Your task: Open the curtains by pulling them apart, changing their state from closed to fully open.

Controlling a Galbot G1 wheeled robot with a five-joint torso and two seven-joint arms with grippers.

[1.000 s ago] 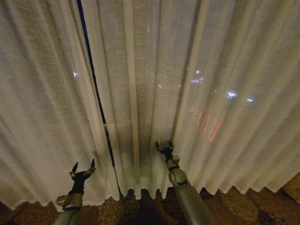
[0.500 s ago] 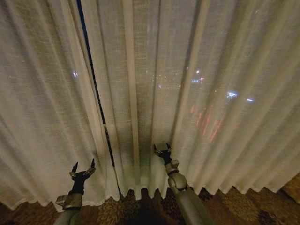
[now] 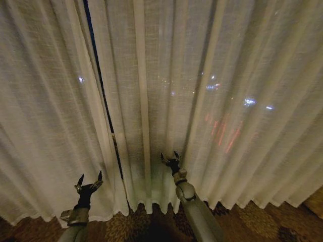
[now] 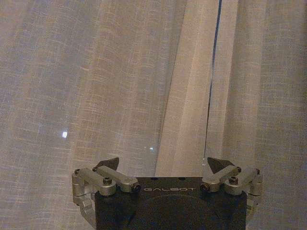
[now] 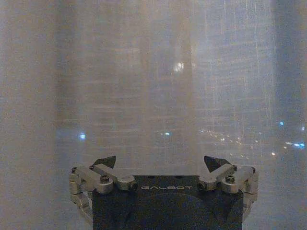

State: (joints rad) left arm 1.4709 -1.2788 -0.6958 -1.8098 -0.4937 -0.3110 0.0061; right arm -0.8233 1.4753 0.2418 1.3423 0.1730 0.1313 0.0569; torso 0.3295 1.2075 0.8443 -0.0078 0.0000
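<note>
Two sheer cream curtains hang across the head view, a left panel [image 3: 45,116] and a right panel [image 3: 227,101], with a thin dark gap [image 3: 103,101] between them. City lights glow through the fabric. My left gripper [image 3: 90,180] stands open low down, just in front of the left panel's inner edge. My right gripper [image 3: 169,157] is open too, raised against the right panel's pleats near its lower part. In the left wrist view the open left gripper [image 4: 163,165] faces the gap [image 4: 214,72]. In the right wrist view the open right gripper [image 5: 160,163] has fabric [image 5: 144,86] close before it.
Patterned brown carpet [image 3: 252,227] shows below the curtain hems. The hems hang just above the floor along the bottom of the head view.
My right gripper has moved left and slightly up along the right panel. The left gripper has stayed where it was.
</note>
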